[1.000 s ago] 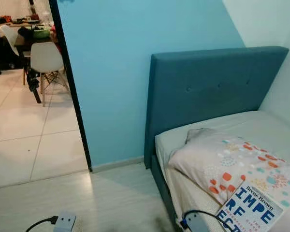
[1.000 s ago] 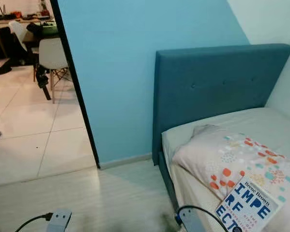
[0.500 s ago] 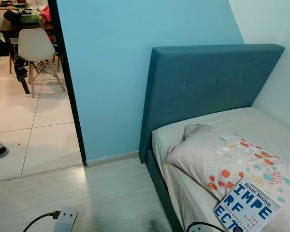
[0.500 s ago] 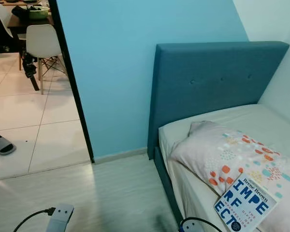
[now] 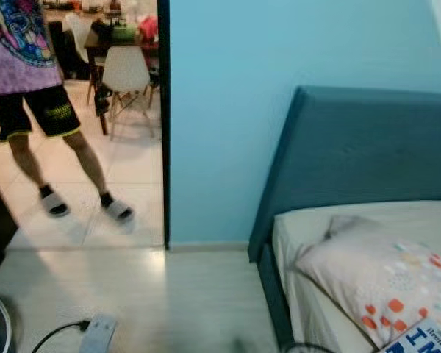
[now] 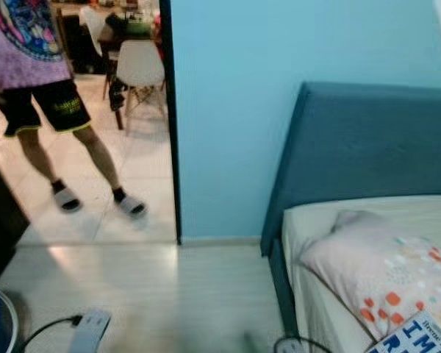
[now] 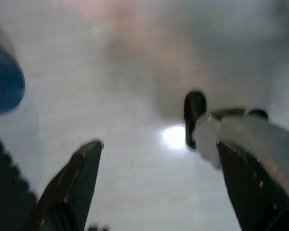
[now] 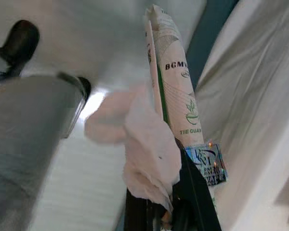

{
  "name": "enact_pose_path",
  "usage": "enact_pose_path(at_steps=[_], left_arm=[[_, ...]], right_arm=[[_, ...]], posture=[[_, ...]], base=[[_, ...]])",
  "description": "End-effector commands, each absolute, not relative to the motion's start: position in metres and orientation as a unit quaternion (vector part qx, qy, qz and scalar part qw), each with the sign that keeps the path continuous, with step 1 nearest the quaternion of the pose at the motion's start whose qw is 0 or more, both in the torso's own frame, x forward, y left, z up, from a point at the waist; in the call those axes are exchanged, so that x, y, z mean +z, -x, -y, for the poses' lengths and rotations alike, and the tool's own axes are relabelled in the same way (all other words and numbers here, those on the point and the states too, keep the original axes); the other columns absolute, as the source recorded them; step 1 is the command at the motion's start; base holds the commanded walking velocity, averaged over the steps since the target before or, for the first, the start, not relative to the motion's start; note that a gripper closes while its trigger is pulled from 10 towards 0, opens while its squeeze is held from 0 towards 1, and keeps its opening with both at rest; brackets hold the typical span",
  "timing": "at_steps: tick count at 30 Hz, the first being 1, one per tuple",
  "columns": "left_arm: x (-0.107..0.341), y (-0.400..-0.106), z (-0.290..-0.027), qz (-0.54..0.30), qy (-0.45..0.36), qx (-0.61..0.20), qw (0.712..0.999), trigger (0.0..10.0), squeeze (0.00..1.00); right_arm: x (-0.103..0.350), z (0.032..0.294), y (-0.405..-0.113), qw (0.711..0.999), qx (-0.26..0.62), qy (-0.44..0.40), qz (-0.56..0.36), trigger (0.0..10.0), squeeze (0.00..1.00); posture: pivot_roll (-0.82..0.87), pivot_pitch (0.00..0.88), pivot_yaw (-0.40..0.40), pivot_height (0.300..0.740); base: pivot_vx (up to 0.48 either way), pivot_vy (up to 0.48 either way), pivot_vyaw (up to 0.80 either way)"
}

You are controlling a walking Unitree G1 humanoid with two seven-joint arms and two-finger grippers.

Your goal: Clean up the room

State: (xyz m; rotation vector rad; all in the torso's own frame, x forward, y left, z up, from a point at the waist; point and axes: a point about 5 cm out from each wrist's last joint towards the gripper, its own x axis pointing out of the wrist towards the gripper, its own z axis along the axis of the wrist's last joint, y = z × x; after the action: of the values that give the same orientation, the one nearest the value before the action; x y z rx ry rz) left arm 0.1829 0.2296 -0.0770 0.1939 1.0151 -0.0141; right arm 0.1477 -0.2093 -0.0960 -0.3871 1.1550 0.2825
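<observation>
Currently the right claw (image 8: pixel 168 211) is clamped on a packet (image 8: pixel 176 91) and tissue (image 8: pixel 144 149), carried above the floor beside the bed (image 6: pixel 367 213). Left claw (image 7: pixel 154 183) gapes, holding nothing. Disposal remains; book (image 6: pixel 419 337) awaits on the pillow (image 6: pixel 382 265).

My right gripper (image 8: pixel 166 211) is clamped on two bits of rubbish at once. One is a crumpled white tissue (image 8: pixel 147 156), soft and bunched, bulging out to one side of my fingers. The other is a long, narrow paper packet (image 8: pixel 176 96), white with green print, a small teacup-and-leaf emblem and the letters "BGM" and "TIE GUAN" running along it; a shiny blue sticker sits near the end I grip. The packet stands stiffly out beyond my fingertips, its far end creased to a rough point. Tissue and packet press against each other in my grasp, both held off the pale floor beside the bed's edge.
</observation>
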Motion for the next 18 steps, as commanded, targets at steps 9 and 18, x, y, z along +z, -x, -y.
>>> enact_pose_path(at_steps=[9,18], left_arm=[[-0.0805,-0.1773,-0.2257,-0.494,-0.093,-0.018,0.864,10.0,0.00],[-0.0808,-0.1770,-0.2250,-0.494,-0.085,-0.016,0.865,10.0,0.00]], right_arm=[[-0.0986,0.2142,-0.1386,0.801,0.128,0.181,-0.556,10.0,0.00],[-0.0970,0.2152,-0.1425,0.806,0.124,0.183,-0.549,10.0,0.00]], posture=[[0.07,0.000,-0.106,0.740],[0.07,0.000,-0.107,0.740]], base=[[0.000,0.000,0.77],[0.000,0.000,0.77]])
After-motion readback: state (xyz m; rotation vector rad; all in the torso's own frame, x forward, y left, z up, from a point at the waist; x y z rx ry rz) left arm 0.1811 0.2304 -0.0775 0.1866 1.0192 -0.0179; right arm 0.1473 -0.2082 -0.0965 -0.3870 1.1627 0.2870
